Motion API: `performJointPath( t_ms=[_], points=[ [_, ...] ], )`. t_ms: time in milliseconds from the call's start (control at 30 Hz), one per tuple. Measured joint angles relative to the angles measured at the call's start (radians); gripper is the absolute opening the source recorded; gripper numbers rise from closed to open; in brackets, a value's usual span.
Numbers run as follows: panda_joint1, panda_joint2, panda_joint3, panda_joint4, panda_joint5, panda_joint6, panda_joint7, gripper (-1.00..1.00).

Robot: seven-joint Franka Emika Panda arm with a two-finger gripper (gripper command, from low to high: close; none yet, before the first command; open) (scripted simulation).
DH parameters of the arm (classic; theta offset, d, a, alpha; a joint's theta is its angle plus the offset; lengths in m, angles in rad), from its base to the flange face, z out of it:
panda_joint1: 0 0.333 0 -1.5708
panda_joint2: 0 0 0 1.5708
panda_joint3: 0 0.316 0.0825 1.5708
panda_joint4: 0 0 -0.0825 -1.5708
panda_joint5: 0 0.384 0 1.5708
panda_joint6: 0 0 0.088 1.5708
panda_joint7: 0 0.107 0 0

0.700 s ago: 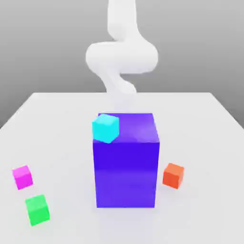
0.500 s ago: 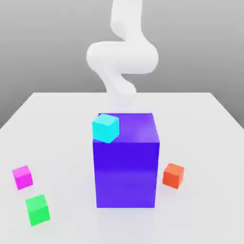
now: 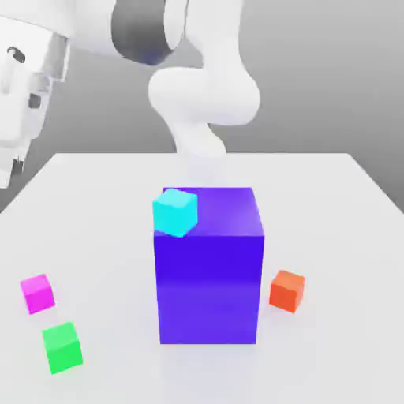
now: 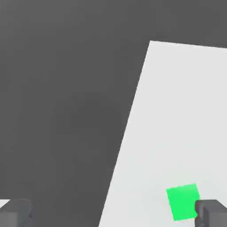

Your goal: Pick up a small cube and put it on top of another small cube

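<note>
1. One small magenta cube (image 3: 37, 293) sits untouched on the tabletop (image 3: 331, 237), at about eight o'clock from the big blue-purple block (image 3: 209, 268) in the exterior view, well apart from it.
2. Just below it, toward six o'clock, lies the green cube (image 3: 61, 346); the orange-red cube (image 3: 286, 290) rests at the block's four o'clock, and a cyan cube (image 3: 174, 211) perches on the block's top at its ten o'clock corner.
3. None of these has shifted over the last moments.
4. What changes is the arm: its hand (image 3: 22, 95) now swings into the exterior view's upper left, high above the magenta and green cubes, where a moment earlier nothing stood.
5. In the hand view the gripper (image 4: 113, 213) is spread wide and empty, with the green cube beside one fingertip (image 4: 212, 212).
6. I judge this an approach just begun; descent and grasp remain.
</note>
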State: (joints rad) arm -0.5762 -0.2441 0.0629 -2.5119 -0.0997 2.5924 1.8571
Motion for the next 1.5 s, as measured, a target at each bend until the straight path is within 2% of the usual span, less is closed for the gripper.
performJointPath(
  t_ms=[267,467,567,733,767,1000,1200,1367,1500],
  points=[
    [-0.132,0.186,-0.055,-0.072,-0.007,0.1,0.337,0.0],
    [-0.207,0.322,-0.094,-0.127,0.058,0.177,0.54,0.0],
    [-0.229,0.399,-0.1,-0.143,0.114,0.226,0.597,0.0],
    [-0.247,0.575,-0.084,-0.114,0.143,0.365,0.594,0.0],
    [-0.248,0.597,-0.082,-0.11,0.144,0.383,0.593,-1.0],
    [-0.248,0.595,-0.082,-0.111,0.144,0.384,0.593,-1.0],
    [-0.23,0.407,-0.089,-0.139,0.117,0.224,0.616,-1.0],
    [-0.081,0.355,0.037,-0.022,0.078,0.054,0.675,-1.0],
    [-0.047,0.461,0.041,0.006,0.043,0.132,0.706,-1.0]
  ],
)
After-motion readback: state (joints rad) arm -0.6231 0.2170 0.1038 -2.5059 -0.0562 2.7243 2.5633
